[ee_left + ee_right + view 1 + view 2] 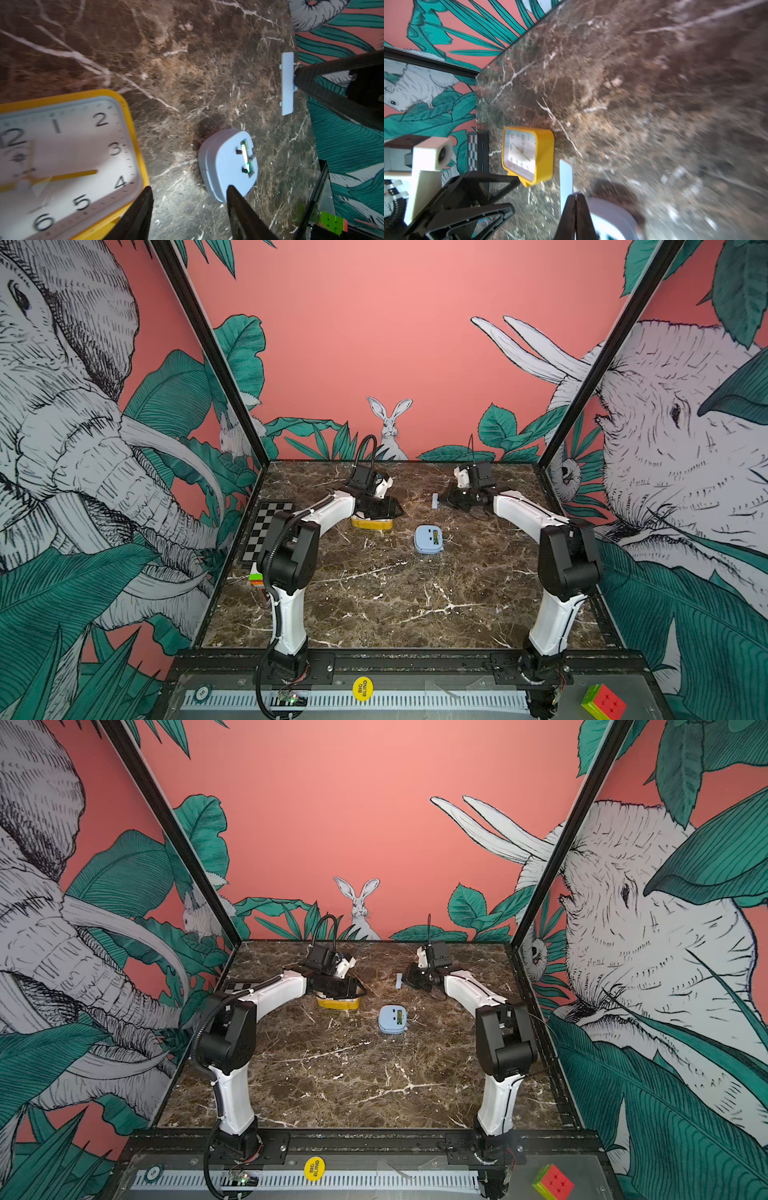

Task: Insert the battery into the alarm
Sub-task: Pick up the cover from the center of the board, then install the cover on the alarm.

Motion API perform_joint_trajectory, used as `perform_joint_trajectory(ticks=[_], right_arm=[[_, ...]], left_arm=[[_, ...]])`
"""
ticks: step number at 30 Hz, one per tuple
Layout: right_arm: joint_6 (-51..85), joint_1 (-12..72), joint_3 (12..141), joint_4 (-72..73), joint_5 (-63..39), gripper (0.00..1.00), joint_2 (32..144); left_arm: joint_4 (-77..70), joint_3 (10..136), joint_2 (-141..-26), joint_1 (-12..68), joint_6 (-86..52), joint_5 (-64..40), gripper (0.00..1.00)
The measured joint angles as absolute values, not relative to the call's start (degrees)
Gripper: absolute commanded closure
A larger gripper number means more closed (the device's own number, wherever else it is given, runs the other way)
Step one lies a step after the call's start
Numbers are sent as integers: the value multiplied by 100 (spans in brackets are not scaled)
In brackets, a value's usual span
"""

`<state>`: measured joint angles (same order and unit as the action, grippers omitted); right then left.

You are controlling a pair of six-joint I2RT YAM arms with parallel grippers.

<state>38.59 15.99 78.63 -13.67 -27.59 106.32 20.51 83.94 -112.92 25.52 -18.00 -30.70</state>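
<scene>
The light blue alarm (426, 540) (390, 1020) (223, 166) lies back-up mid-table, its battery slot uncovered. A green battery (436, 537) (400, 1017) (245, 155) sits in that slot. My right gripper (440, 502) (404, 982) (577, 195) is shut on the edge of the alarm's blue battery cover (435, 501) (399, 981) (287, 83) (566, 176), behind the alarm. My left gripper (395, 511) (359, 991) (190, 188) hangs open and empty to the alarm's left, over the yellow clock.
A yellow clock (371, 523) (337, 1004) (62, 155) (529, 153) lies face-up under the left gripper. A checkerboard (266, 531) and a colour cube (255, 577) sit at the table's left edge. Another cube (602, 703) rests on the front rail.
</scene>
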Motion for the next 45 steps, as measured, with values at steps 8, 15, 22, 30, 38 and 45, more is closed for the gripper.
perform_joint_trajectory(ticks=[8,15,22,30,38,45], right_arm=[[3573,1356,6834,-1610,-3218,100,9898],[3588,1367,6160,-1570,-3457,100,9557],[3640,1492,5824,-1382,-3500,100,9529],[3653,1723,5826,-1168,-3424,100,9625],[3454,1804,6031,-1293,-3208,100,9819],[3391,1813,6060,-1369,-3039,100,9880]], left_arm=[[2073,8569,-11500,2827,-1800,-3306,41],[2171,8593,-11740,2947,-1802,-3507,42],[2432,8753,-11939,3002,-1750,-3693,45],[2801,8812,-12108,3009,-1619,-3881,50],[3015,8816,-12114,3009,-1516,-3944,52],[3118,8932,-12228,3013,-1476,-3903,51]])
